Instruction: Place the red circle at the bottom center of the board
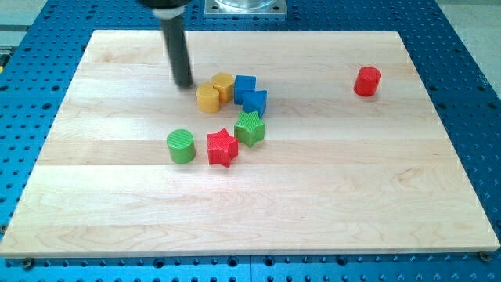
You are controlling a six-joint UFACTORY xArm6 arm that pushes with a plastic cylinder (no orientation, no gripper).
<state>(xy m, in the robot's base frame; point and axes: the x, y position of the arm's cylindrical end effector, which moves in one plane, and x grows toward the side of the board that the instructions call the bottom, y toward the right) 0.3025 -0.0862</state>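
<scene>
Red circle [367, 81] upright, view's upper right | my tip [185, 83] well apart | no pincer

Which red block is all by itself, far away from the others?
The red circle, alone near the view's top right. The red star sits in the middle cluster, between the green circle and green star.

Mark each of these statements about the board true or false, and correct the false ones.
1. The red circle sits alone near the view's right. True.
2. My tip touches the red circle. False: it is just left of the yellow blocks, far from it.
3. The red star lies between the green circle and the green star. True.
4. The two blue blocks lie at the board's bottom edge. False: they sit beside the yellow blocks in the upper half.
</scene>
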